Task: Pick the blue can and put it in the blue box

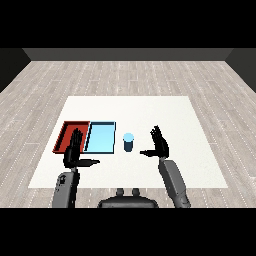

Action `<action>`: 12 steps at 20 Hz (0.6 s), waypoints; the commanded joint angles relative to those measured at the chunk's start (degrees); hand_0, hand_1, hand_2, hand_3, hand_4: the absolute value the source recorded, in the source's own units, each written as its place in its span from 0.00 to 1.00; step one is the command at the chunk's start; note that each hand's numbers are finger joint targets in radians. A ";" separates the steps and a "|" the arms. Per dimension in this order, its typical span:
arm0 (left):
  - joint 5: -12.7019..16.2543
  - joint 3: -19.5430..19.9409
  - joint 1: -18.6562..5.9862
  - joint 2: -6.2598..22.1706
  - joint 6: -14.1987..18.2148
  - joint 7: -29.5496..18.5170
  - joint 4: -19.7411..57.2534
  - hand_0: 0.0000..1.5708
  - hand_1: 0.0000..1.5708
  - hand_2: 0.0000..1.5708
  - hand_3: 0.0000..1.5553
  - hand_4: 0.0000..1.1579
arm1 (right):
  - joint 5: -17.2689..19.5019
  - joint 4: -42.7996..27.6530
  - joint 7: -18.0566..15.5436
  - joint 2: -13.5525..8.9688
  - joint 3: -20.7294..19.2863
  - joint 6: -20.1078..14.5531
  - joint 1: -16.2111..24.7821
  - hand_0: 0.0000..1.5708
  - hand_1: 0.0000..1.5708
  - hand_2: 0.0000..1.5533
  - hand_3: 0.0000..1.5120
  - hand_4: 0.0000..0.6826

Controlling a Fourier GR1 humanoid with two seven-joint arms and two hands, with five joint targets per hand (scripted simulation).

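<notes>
- Right hand (161, 145) sits at about 3 o'clock from the blue can (128, 142), fingers straight up and spread wide, thumb poking toward the can. Near it but not touching, and holding nothing.
- Left hand (75, 154) is wide open too, fingers pointing up, thumb sticking out to the side. It hangs over the near edge of the red tray (64, 131), roughly 9 o'clock from the can and well apart from it.
- Blue can stands upright on the white table (150, 107), just beside the right wall of the light blue tray (101, 136), at the tray's 3 o'clock. There's a clear strip of white table between can and tray wall; they don't touch.
- Progress, I'd say: basically nothing done yet. Can isn't grabbed, isn't lifted, isn't in the tray. Left to do: close in, curl round it, lift, carry over toward 9 o'clock, set it down inside.
- Room-wise it looks easy. Bare table between the right hand and the can, lots of open tabletop toward 12 and 3 o'clock.
- Only thing I'd watch is the tray's wall right next to the can. The can needs to go up and over that lip, not get shoved into it.
</notes>
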 commanded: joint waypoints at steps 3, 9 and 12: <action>-3.63 -2.51 -3.95 -1.91 2.56 0.81 3.70 0.00 0.00 0.00 0.00 0.00 | -4.39 12.21 -6.74 0.03 6.24 -6.45 -7.23 0.00 0.00 0.00 0.00 0.00; -0.43 -0.31 -1.21 -0.85 1.13 2.11 0.13 0.00 0.00 0.00 0.00 0.00 | -9.60 15.17 -7.68 0.04 11.89 -9.83 -9.83 0.00 0.00 0.00 0.00 0.00; -0.61 -1.50 -0.54 -1.23 0.37 1.67 -1.41 0.00 0.00 0.00 0.00 0.00 | -9.80 15.52 -8.19 0.04 11.62 -7.37 -9.70 0.00 0.00 0.00 0.00 0.00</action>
